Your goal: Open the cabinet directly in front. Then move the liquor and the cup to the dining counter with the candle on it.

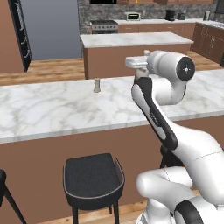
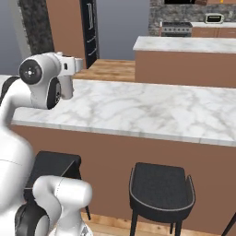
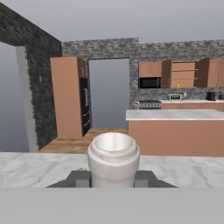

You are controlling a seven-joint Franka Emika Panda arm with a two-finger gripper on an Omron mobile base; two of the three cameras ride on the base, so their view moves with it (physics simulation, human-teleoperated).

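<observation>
Two jaws grip the liquor point(image 3: 113, 159) over the dining counter point(image 3: 35, 168).

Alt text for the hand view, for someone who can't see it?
The gripper clasps a pale bottle, seen at its open mouth, over the marble dining counter. Beyond stand an island and, upper right, the wall cabinet with its doors open.

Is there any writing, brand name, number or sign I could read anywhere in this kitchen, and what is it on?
None can be read.
Robot arm: a small dark mark on its link, too blurred to read.
Microwave: no legible text.
Object in the gripper: plain, no label showing.
</observation>
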